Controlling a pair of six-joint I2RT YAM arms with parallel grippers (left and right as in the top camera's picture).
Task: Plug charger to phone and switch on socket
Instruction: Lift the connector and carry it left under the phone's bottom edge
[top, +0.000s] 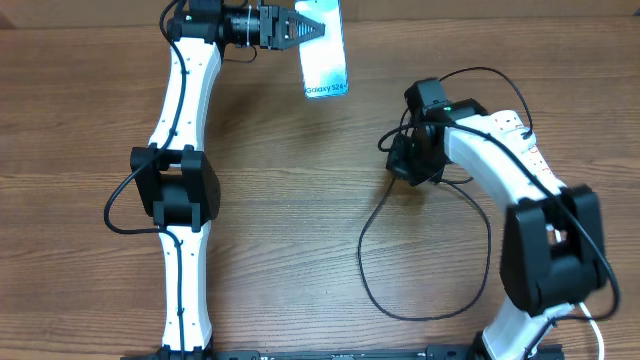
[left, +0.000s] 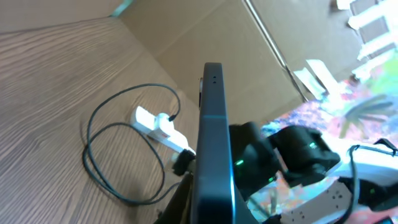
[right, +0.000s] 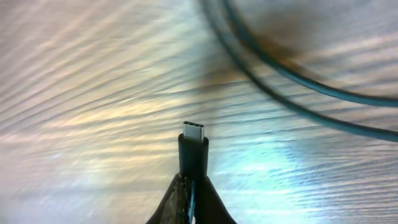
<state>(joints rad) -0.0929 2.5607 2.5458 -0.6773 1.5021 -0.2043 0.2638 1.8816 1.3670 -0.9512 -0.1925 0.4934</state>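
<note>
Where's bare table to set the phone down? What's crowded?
Bare wood between the left arm and the charger loop, below the phone; also the strip left of that arm. Crowded on the right: charger loops, socket and right arm bunch together.

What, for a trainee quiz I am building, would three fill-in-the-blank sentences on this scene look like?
1. The left gripper grips the ___, which shows edge-on in the left wrist view.
2. The right gripper has its jaws shut on the charger's small ___.
3. The socket has a body that is ___ in colour.
Missing words: phone; connector; white.
</note>
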